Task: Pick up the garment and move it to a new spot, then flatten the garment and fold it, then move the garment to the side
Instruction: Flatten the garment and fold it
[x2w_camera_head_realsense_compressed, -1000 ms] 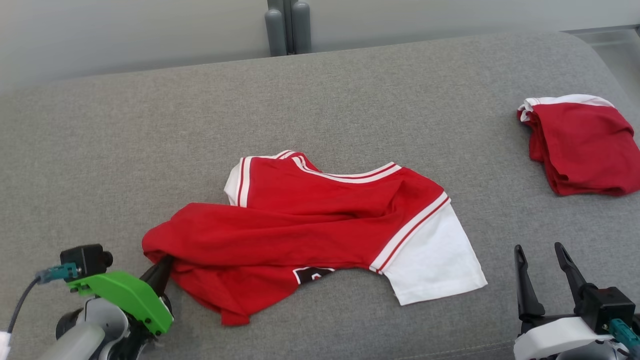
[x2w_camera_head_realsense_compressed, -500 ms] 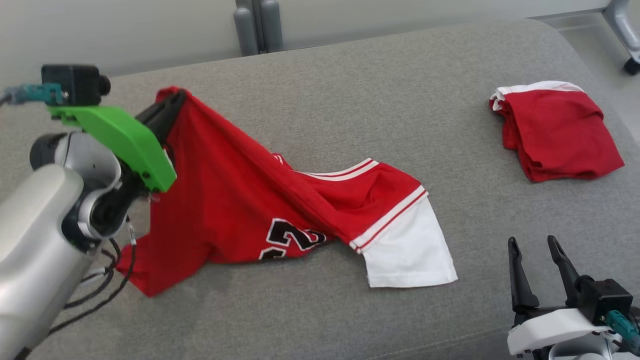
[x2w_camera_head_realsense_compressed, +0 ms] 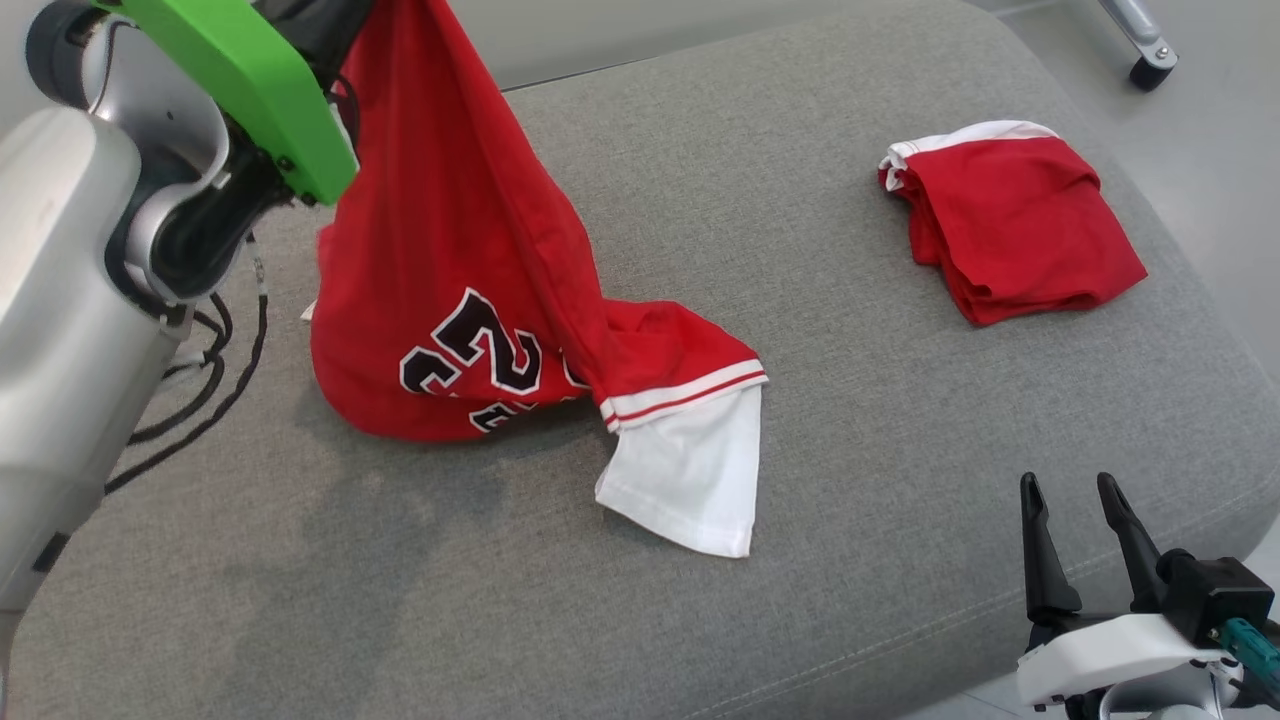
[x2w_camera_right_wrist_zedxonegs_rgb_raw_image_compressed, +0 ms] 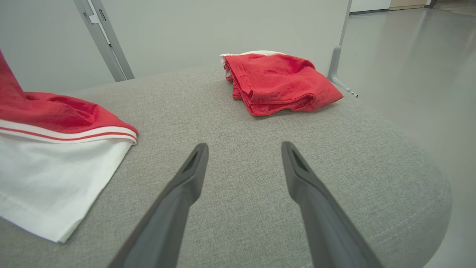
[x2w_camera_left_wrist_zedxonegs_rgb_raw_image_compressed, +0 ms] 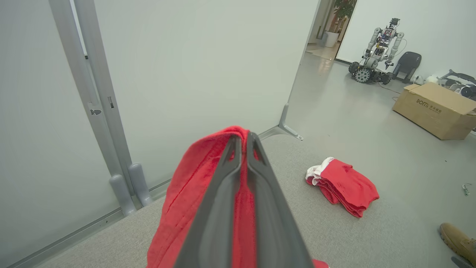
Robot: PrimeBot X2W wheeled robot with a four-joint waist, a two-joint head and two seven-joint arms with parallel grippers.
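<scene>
Our left gripper point(x2w_camera_left_wrist_zedxonegs_rgb_raw_image_compressed: 243, 136) is raised at the far left, its fingers pinched tight on a fold of the jersey point(x2w_camera_head_realsense_compressed: 450, 250). In the left wrist view, red cloth bulges on the left side of the tips. The jersey hangs from that pinch, while its lower body and white sleeve point(x2w_camera_head_realsense_compressed: 690, 470) lie on the grey cushion point(x2w_camera_head_realsense_compressed: 800, 600) left of the middle.

We think the main risk is the hold itself. It takes only a small bunch of cloth, and the sleeve dragging over the rough cushion could tug it free. The loose cables point(x2w_camera_head_realsense_compressed: 200, 390) under our left arm hang close to the hem and might snag it. Lifted by one point, the jersey would probably land crumpled, which leaves more flattening to do.

Further right, a folded red pile point(x2w_camera_head_realsense_compressed: 1010, 220) lies at the far right of the cushion, well apart from the jersey. We judge that it limits how far right a new spot can go. Our right gripper point(x2w_camera_head_realsense_compressed: 1068, 485) waits at the near right with its fingers spread, holding nothing. On the floor beyond are a box point(x2w_camera_left_wrist_zedxonegs_rgb_raw_image_compressed: 435, 108), another robot point(x2w_camera_left_wrist_zedxonegs_rgb_raw_image_compressed: 375, 52) and a person's shoe point(x2w_camera_left_wrist_zedxonegs_rgb_raw_image_compressed: 455, 238).
</scene>
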